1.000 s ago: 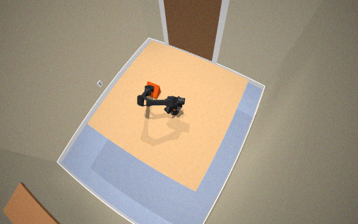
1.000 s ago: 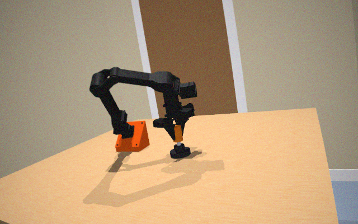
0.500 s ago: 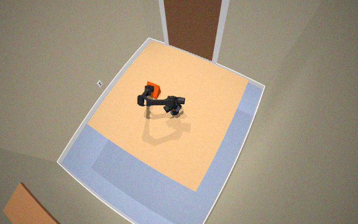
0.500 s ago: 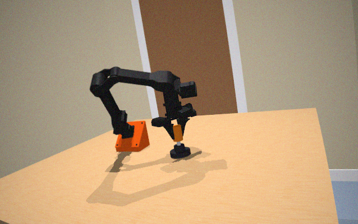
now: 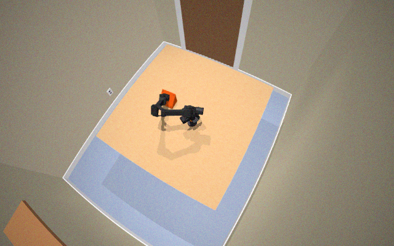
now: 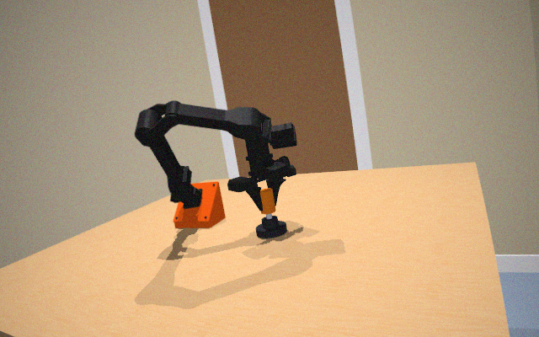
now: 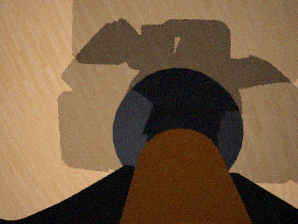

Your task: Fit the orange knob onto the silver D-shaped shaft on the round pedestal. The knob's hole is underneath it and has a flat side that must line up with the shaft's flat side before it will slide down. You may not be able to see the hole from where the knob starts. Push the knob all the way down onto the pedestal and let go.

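The orange knob (image 6: pixel 268 201) (image 7: pixel 182 180) is upright, tilted very slightly in the exterior view. My gripper (image 6: pixel 269 206) is shut on it, with a dark finger at each side. A short bit of the silver shaft (image 6: pixel 269 216) shows between the knob's lower end and the round dark pedestal (image 6: pixel 271 231) (image 7: pixel 177 90). The knob stands over the shaft, with a gap to the pedestal. Whether the shaft's tip is inside the hole, and how the flat sides lie, is hidden. In the wrist view the knob covers the shaft.
The arm's orange base block (image 5: pixel 172 101) (image 6: pixel 215 206) stands left of the pedestal in the exterior view. The arm arches over between them. Its shadows fall on the wooden table (image 5: pixel 218 172) (image 6: pixel 392 274). The table's right edge shows in the exterior view.
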You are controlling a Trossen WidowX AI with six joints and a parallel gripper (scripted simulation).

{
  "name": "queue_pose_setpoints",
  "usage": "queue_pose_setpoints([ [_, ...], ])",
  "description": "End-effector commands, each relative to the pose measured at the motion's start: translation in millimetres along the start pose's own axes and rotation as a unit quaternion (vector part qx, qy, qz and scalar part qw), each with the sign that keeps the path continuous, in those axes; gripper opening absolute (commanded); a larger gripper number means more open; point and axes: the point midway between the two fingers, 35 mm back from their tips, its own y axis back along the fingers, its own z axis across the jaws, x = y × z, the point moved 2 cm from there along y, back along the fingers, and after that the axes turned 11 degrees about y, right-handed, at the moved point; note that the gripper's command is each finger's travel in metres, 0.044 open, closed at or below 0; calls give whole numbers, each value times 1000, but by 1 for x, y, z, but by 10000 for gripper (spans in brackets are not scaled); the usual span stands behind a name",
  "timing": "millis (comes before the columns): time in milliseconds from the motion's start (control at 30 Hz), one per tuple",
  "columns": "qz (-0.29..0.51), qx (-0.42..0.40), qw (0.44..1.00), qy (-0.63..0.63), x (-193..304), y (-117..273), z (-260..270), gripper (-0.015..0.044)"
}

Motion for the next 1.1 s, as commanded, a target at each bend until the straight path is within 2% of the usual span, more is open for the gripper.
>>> queue_pose_setpoints([
  [0,-2,2,1000,-3,-1,-1,-1,0],
  [467,-2,2,1000,-3,-1,4,-1,0],
  [700,-2,2,995,-102,-1,4,1,0],
  [1067,-2,2,994,-108,0,0,0,0],
])
